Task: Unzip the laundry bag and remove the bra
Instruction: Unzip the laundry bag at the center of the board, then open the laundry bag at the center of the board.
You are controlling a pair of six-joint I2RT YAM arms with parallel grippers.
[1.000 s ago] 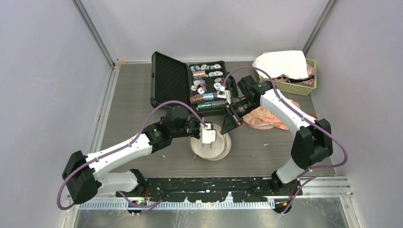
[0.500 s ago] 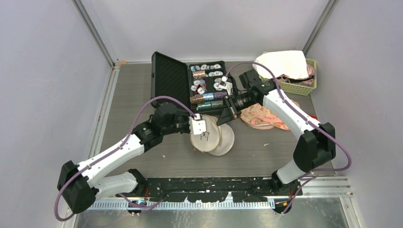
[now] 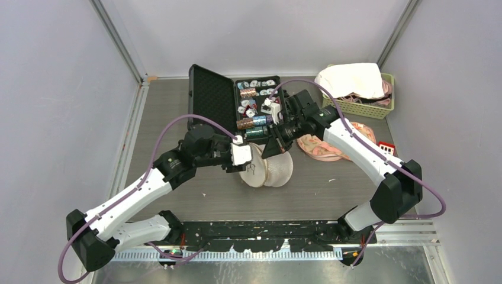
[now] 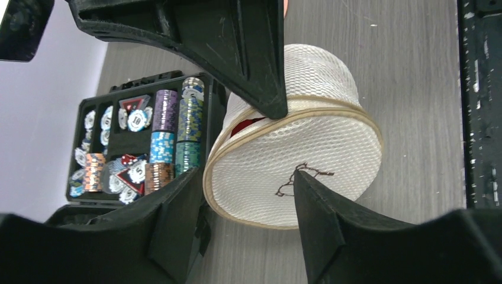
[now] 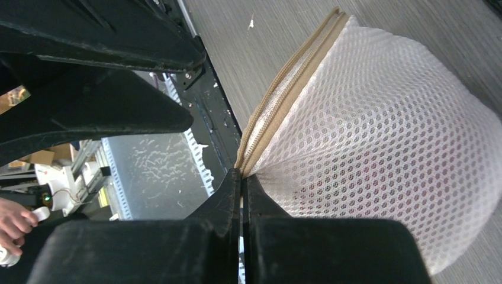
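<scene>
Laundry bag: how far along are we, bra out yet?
Done: the laundry bag is tipped on edge, with a gap at its zipper seam showing red inside. In hand: right gripper shut on that seam; left gripper open, straddling the bag. Left: widen the opening, pull out the bra.

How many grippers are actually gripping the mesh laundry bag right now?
1. The right gripper is pinched shut on the tan seam of the laundry bag; the left gripper stands open near it, not gripping.
</scene>
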